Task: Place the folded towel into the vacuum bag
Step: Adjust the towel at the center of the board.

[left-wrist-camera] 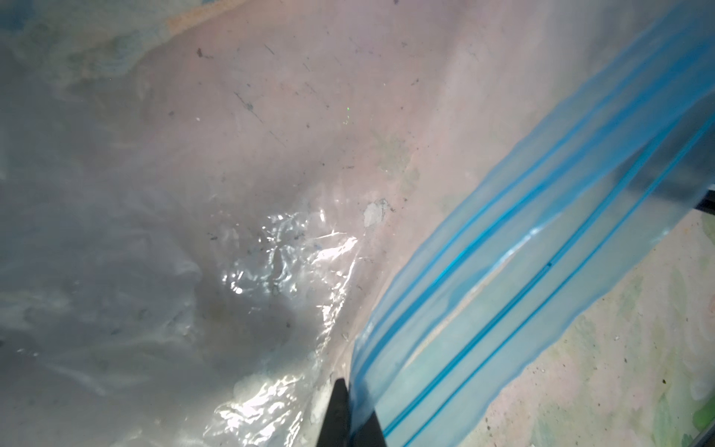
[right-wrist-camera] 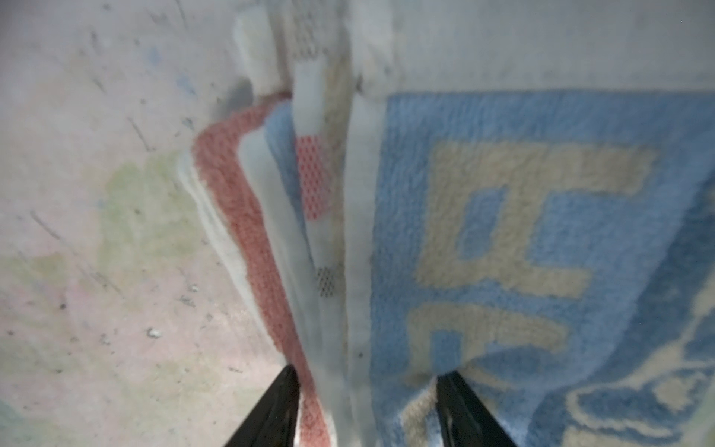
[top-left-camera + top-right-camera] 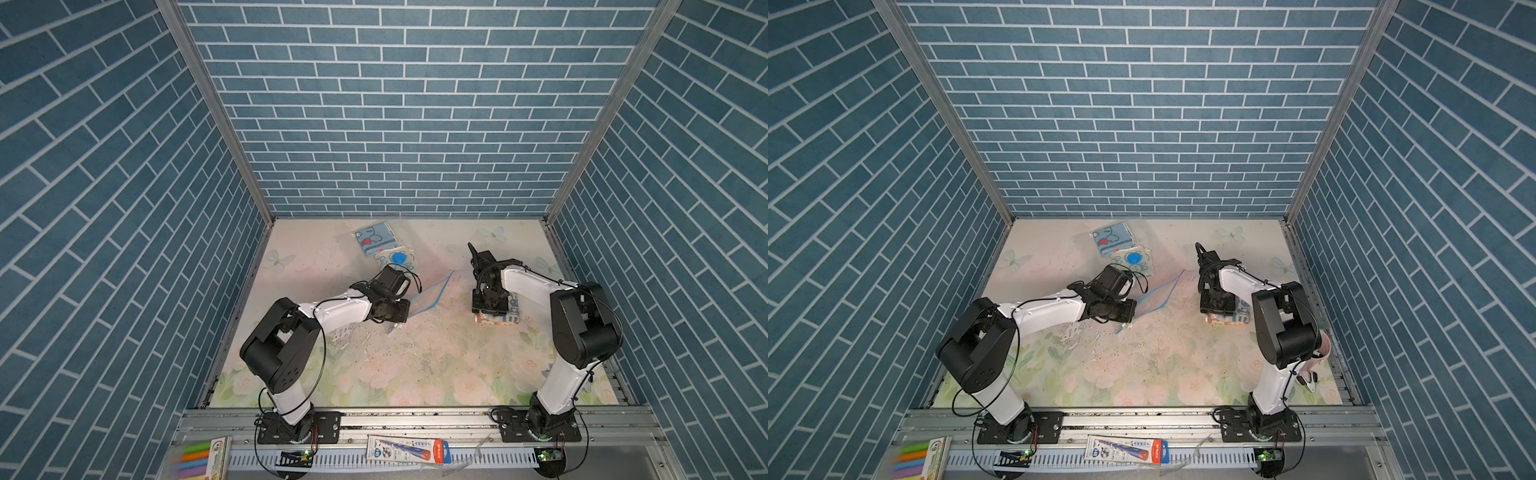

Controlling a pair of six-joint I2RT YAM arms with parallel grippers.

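The vacuum bag (image 3: 432, 286) lies clear and hazy across the middle of the mat, with its round blue valve cap (image 3: 400, 257) toward the back. Its blue zip strip (image 1: 522, 278) is lifted off the mat. My left gripper (image 1: 348, 391) is shut on the bag's edge right at that strip, seen also in both top views (image 3: 407, 308) (image 3: 1133, 309). The folded towel (image 2: 503, 232), blue and cream with a red edge, lies on the mat to the right (image 3: 505, 318). My right gripper (image 2: 367, 371) points down onto it, one finger at the red edge and one pressing into the top.
A blue cartoon towel (image 3: 374, 239) and a pale one (image 3: 409, 255) lie at the back by the valve cap, seemingly under the plastic. Brick-pattern walls close in three sides. A pencil pack (image 3: 409, 451) and markers (image 3: 195, 457) lie on the front rail.
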